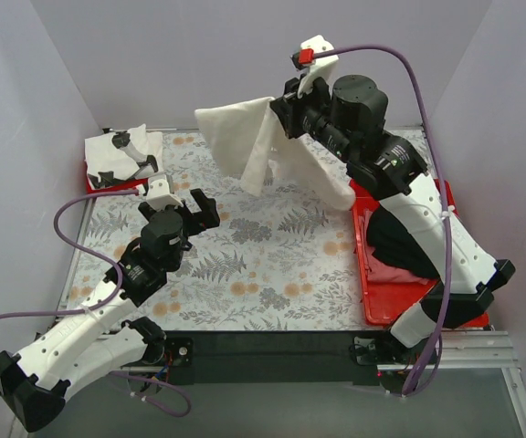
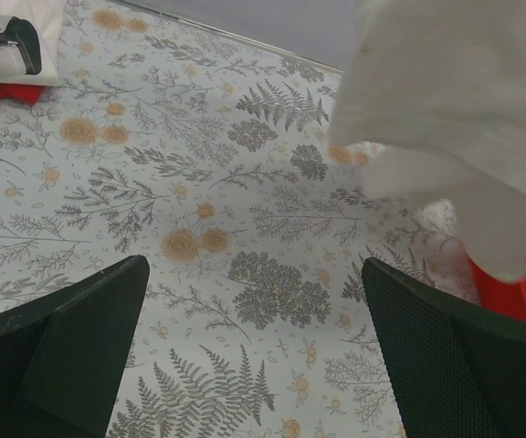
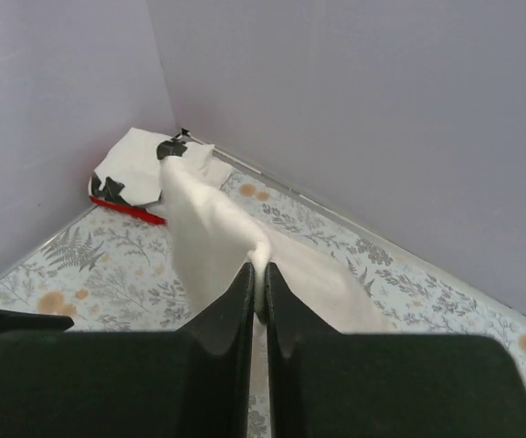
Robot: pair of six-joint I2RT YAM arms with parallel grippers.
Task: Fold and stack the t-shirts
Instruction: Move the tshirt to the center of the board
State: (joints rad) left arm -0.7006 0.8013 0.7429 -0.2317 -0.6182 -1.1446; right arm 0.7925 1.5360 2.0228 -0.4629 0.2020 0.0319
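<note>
My right gripper (image 1: 278, 108) is shut on a plain cream-white t-shirt (image 1: 240, 141) and holds it in the air over the far middle of the table; the cloth hangs down and trails toward the right tray. In the right wrist view the jaws pinch a fold of it (image 3: 217, 228) at the right gripper (image 3: 258, 274). My left gripper (image 1: 196, 208) is open and empty, well above the table's left middle; in the left wrist view (image 2: 254, 301) the hanging shirt (image 2: 455, 119) is ahead to the upper right. A white t-shirt with black marks (image 1: 121, 151) lies on the far-left tray. Black and pinkish shirts (image 1: 400, 246) lie in the right tray.
A red tray (image 1: 386, 297) stands along the right side; another red tray (image 1: 92, 178) is at the far left under the marked shirt. The table has a floral cloth (image 1: 254, 265). Grey walls close in the back and both sides.
</note>
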